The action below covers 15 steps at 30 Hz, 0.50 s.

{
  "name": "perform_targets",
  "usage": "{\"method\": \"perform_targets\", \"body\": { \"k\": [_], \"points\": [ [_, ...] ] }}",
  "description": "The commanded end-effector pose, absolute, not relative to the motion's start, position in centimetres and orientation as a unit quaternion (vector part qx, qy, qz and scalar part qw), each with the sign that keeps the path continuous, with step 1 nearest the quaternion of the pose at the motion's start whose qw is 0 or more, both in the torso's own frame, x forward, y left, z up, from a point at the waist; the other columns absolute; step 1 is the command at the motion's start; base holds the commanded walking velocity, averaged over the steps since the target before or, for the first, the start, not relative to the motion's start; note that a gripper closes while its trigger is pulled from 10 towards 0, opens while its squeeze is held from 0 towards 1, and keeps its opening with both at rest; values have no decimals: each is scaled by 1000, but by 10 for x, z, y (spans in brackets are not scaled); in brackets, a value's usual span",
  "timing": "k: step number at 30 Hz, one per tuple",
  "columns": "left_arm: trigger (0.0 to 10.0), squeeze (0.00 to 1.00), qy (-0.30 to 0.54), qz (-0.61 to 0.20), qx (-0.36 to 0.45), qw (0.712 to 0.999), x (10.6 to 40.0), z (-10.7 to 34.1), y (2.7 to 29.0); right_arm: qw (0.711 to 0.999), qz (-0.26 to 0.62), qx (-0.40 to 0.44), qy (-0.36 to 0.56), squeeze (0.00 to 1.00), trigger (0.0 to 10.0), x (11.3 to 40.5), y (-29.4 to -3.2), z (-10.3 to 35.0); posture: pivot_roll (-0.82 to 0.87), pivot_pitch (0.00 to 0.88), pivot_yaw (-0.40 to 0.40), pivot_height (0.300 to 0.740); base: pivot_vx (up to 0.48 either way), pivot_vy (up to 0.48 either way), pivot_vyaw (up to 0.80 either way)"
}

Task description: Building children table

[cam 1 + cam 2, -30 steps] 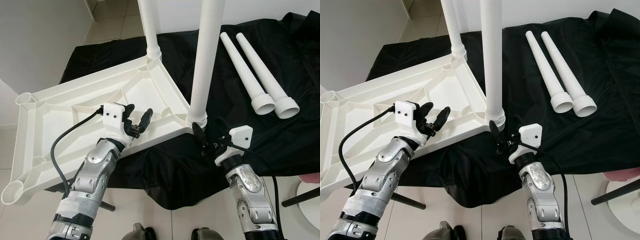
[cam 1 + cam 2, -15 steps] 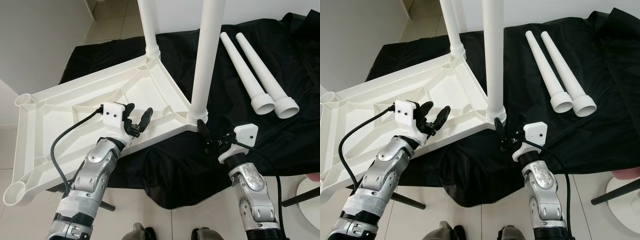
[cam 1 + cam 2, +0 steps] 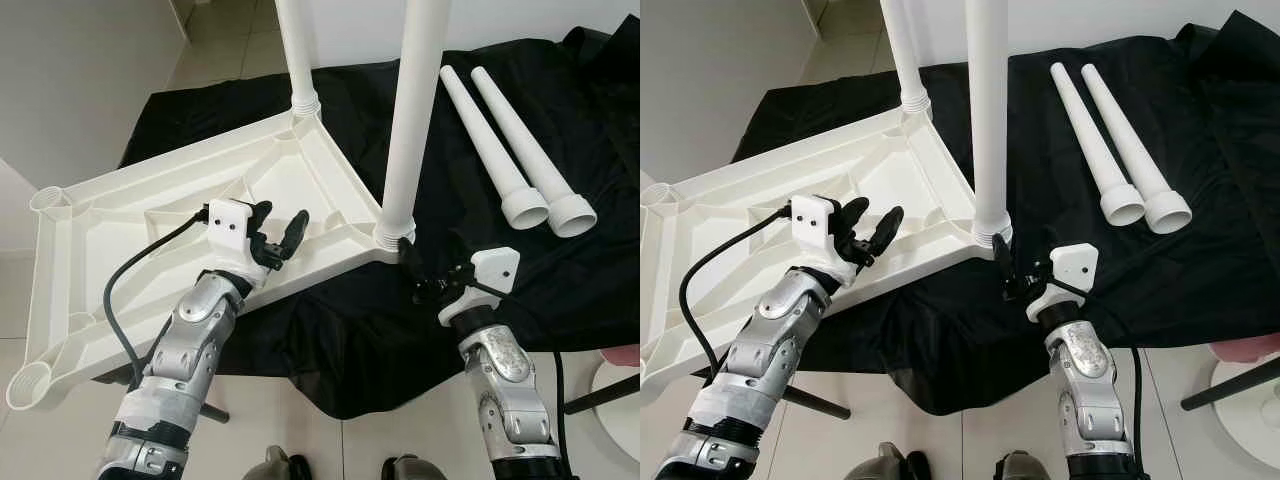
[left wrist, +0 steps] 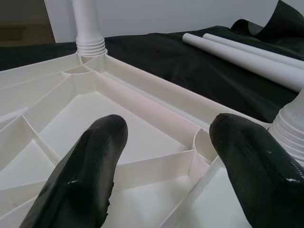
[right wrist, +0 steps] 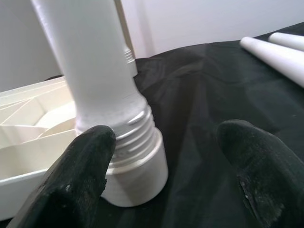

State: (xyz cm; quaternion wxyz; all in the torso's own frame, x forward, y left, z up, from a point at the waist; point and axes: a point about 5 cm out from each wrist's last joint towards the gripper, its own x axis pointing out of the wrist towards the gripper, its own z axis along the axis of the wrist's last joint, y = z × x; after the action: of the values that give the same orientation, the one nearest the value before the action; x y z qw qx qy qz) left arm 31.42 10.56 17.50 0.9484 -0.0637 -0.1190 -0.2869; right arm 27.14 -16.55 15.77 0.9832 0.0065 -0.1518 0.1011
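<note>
Right gripper [image 3: 420, 272] spread wide, holding nothing, fingers flanking empty air just beside the threaded base of the near leg [image 3: 412, 120], which stands upright in the corner socket of the upturned white tabletop [image 3: 150, 205]. Left gripper [image 3: 278, 233] likewise spread and empty, poised over the ribbed underside near the tabletop's front edge, whether touching the plastic or just above it cannot be told. Tabletop lying underside up across a black cloth [image 3: 600, 250], tilted so that one end overhangs toward the floor on the left. Far leg [image 3: 298, 50] upright in the back corner socket; two sockets on the left end open and waiting. Two loose legs [image 3: 515, 135] lying side by side on the cloth, well apart from both grippers, beyond and to the right of the right gripper, long axes running away from the robot with the wide threaded ends nearest. Clearly nearer the right arm than the left, by this reading. Likely next: reaching forward and rightward to close across a loose leg near its wide end, fingers set crosswise to the long axis, then carrying it over to an open socket on the left, where the left arm stands closer.
</note>
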Motion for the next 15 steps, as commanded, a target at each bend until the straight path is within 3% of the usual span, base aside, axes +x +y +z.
{"method": "perform_targets", "body": {
  "k": [1, 15],
  "points": [
    [10000, 0, -128, -322, -55, 936, 311, 175, 106, 983, 102, 14, -150, 0, 10000, 272, -165, 156, -168, 112, 122, 740, 0, 0, 0],
    [10000, 0, -136, -323, -59, 935, 312, 180, 102, 983, 102, 11, -153, 0, 10000, 277, -164, 159, -188, 96, 128, 740, 0, 0, 0]
  ]
}}
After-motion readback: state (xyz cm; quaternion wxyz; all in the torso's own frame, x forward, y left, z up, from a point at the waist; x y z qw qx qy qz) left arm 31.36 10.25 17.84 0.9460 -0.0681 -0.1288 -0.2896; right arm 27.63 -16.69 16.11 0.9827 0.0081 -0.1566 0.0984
